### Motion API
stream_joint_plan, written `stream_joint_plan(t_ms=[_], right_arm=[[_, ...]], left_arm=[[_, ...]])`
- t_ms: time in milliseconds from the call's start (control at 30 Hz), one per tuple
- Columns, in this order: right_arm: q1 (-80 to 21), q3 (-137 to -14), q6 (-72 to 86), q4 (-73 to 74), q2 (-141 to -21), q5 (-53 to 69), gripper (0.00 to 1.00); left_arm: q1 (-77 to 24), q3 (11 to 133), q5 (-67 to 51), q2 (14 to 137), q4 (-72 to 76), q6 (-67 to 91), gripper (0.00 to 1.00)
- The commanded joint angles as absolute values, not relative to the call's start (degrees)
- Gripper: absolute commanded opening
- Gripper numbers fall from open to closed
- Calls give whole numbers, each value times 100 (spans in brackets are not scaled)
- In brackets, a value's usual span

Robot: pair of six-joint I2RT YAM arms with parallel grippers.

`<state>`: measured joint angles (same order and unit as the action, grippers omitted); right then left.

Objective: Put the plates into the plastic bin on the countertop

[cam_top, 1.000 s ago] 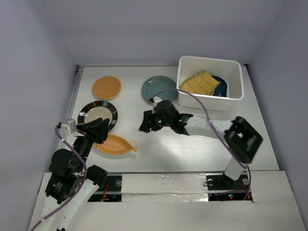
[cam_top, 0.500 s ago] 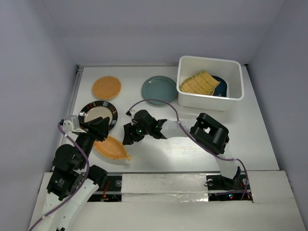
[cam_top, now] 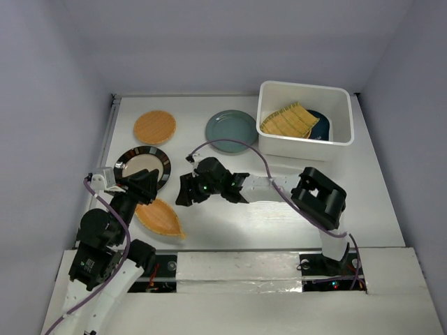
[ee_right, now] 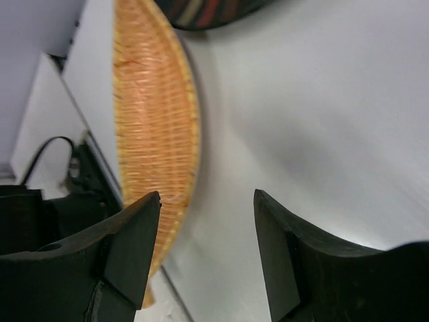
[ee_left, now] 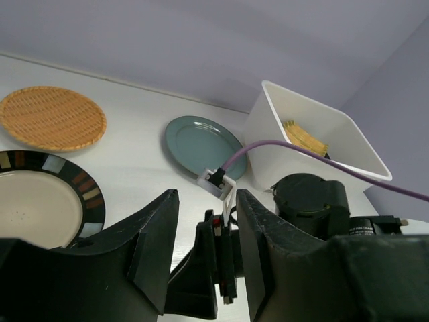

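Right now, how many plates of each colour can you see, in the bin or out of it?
Orange: 2, round plate and leaf plate
Teal plate: 1
Cream plate with black rim: 1
Yellow plate, in the bin: 1
Dark blue plate, in the bin: 1
Total: 6

Plates numbered six — round orange (cam_top: 154, 127), grey-teal (cam_top: 231, 131), black-rimmed cream (cam_top: 142, 166), orange leaf (cam_top: 160, 218), ribbed yellow (cam_top: 290, 120), dark blue (cam_top: 324, 126), one apiece. Plastic bin (cam_top: 304, 86) — one. Grippers numbered two: left gripper (ee_left: 206, 202), right gripper (ee_right: 208, 201).
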<state>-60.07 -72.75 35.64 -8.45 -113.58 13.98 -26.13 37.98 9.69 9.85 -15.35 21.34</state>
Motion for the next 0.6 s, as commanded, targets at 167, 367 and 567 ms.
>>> stream_joint_plan(t_ms=[167, 367, 567], right_arm=[[-6556, -8023, 3990, -1012, -12190, 1599, 63], [-6636, -8060, 4043, -923, -12341, 1468, 52], [-6636, -7366, 3929, -888, -11577, 1459, 0]], left_arm=[[-2575, 3929, 826, 958, -1301, 2118, 36], [-2522, 3929, 782, 976, -1301, 2118, 36], [-2522, 3920, 756, 958, -1283, 2118, 36]])
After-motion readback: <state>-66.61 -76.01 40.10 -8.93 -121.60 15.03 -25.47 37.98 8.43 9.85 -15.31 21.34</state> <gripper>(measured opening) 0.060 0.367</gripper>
